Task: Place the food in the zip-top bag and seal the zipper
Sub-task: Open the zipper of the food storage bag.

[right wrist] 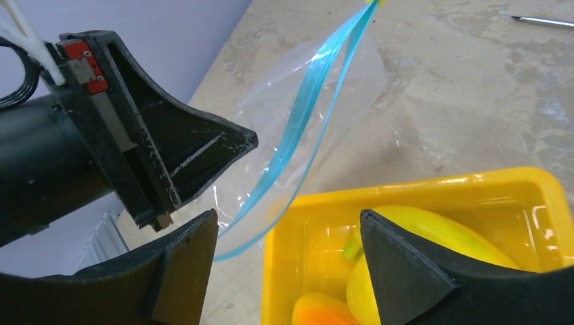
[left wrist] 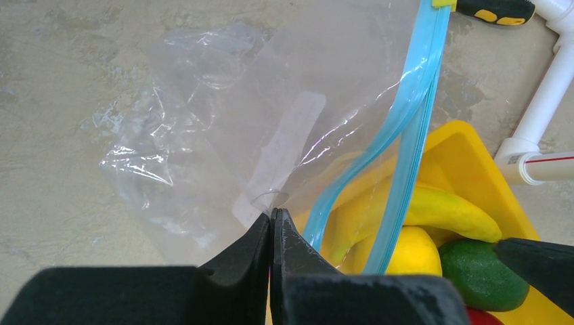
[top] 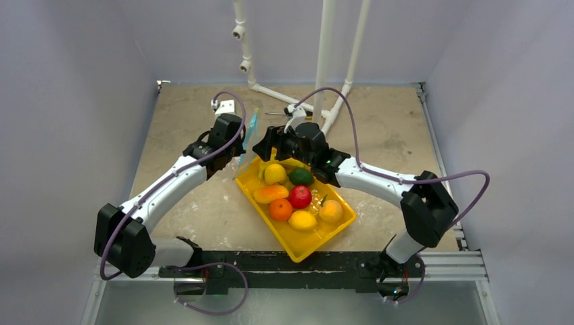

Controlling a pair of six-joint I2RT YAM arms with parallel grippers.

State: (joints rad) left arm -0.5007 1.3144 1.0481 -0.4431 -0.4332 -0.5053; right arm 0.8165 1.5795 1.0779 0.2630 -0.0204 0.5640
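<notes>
From above, the left arm (top: 169,183) and right arm (top: 372,177) both stretch to the far end of the yellow tray (top: 308,247) that holds the food (top: 300,196). At the left wrist, the left gripper (left wrist: 272,220) is pinched on the clear film of the zip-top bag (left wrist: 271,108). The bag's zipper (left wrist: 406,122) is parted just to the gripper's right, and tabletop (left wrist: 68,101) spreads to its left. At the right wrist, the right gripper (right wrist: 288,227) stands spread and empty, with the banana (right wrist: 433,230) beside its right finger.

A robotics lab cell — blank lilac walls (top: 74,101) box a worn tabletop (top: 196,115); white pipe frame (top: 325,54) behind.
</notes>
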